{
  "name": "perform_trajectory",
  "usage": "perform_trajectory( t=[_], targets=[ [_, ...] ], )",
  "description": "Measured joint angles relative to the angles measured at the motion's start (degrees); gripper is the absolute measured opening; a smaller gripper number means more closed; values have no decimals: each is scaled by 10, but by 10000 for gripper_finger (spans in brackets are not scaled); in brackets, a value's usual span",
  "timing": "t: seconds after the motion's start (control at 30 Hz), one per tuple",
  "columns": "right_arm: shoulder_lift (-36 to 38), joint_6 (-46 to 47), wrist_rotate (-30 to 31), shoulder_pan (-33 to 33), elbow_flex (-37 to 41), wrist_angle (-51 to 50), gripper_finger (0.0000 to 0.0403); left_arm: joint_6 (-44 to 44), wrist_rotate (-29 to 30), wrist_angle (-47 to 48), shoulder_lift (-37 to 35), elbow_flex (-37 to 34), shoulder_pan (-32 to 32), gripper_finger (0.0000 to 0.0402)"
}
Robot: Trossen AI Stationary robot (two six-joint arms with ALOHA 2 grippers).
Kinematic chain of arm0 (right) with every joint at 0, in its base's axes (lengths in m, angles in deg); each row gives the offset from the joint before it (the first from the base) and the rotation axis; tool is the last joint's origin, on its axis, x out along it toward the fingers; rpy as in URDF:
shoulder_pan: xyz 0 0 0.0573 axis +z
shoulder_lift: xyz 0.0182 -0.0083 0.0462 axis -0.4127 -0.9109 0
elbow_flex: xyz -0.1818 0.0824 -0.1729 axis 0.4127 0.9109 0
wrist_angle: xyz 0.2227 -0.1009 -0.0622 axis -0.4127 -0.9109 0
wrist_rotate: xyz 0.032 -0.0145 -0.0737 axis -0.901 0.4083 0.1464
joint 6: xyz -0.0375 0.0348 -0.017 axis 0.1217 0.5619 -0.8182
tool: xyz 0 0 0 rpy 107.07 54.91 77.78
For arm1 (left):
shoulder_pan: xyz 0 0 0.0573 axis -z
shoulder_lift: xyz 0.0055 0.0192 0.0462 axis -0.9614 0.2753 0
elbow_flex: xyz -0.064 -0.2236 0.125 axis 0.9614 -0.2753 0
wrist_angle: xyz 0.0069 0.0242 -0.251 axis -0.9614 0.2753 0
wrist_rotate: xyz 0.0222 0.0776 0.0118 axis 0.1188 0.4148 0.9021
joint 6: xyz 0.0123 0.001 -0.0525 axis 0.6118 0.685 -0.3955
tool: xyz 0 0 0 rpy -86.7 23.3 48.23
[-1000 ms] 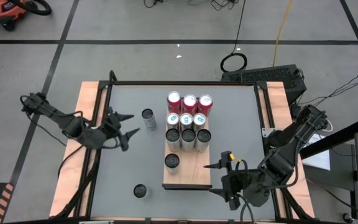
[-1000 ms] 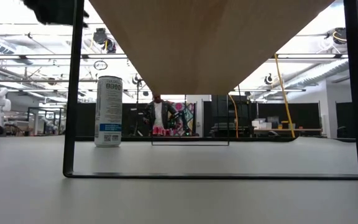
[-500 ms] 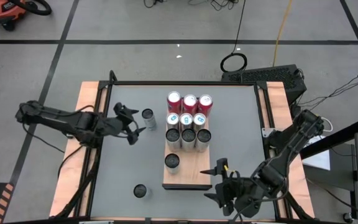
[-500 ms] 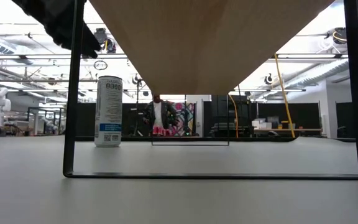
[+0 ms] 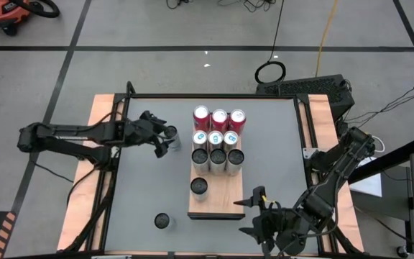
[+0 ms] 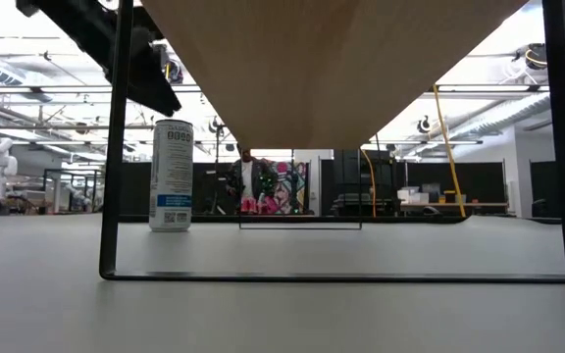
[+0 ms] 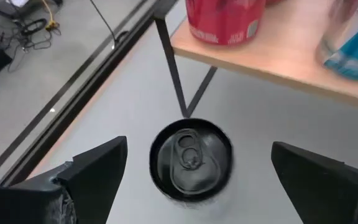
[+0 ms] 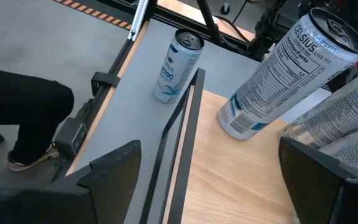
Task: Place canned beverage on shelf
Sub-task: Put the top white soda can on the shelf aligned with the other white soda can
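Observation:
A slim white can with a dark top stands upright on the grey tabletop, left of the shelf, a light-brown board on dark legs. It also shows in the low view and from above in the left wrist view. My left gripper is open just above this can, with one finger on either side of its top, and touches nothing. In the low view its dark fingers hang over the can. My right gripper is open and empty at the shelf's near right corner.
The shelf holds three red cans, rows of white and dark-topped cans, and a single can nearer the front. Another can stands on the tabletop near the front edge. A person stands in the room beyond.
My left gripper has gone toward the table's right and far edges and now stands over the loose can beside the shelf; in the low view it has come down toward the can's top. My right gripper has drawn back a little toward the near edge.

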Motion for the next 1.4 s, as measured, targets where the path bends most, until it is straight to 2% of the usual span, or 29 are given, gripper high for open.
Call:
perform_trajectory(
  t=[0.13, 0.27, 0.4, 0.57, 0.73, 0.9, 1.0, 1.17, 1.4],
  targets=[
    [0, 0, 0, 3, 0, 0, 318, 29, -20, -2, 24, 0, -33, 399],
    [0, 0, 0, 3, 0, -1, 318, 37, -69, -12, 47, 0, -60, 398],
    [0, 0, 0, 3, 0, -5, 318, 46, -78, -12, 69, 0, -74, 398],
    [0, 1, 0, 3, 0, -5, 318, 35, -124, -15, 89, 0, -83, 393],
    [-4, 0, 0, 2, 0, -5, 318, 24, -130, -17, 107, 0, -83, 346],
    [-5, 0, 0, 2, 0, -4, 318, -1, -130, -28, 111, 0, -82, 267],
    [-5, 1, 1, 2, 0, -4, 318, -24, -135, -28, 105, 0, -81, 237],
    [-5, 6, 4, 2, 0, -4, 318, -79, -132, 0, 76, 15, -82, 237],
    [-6, 0, 60, 2, 0, -5, 318, -114, -125, 51, -7, 84, -71, 237]
  ],
)
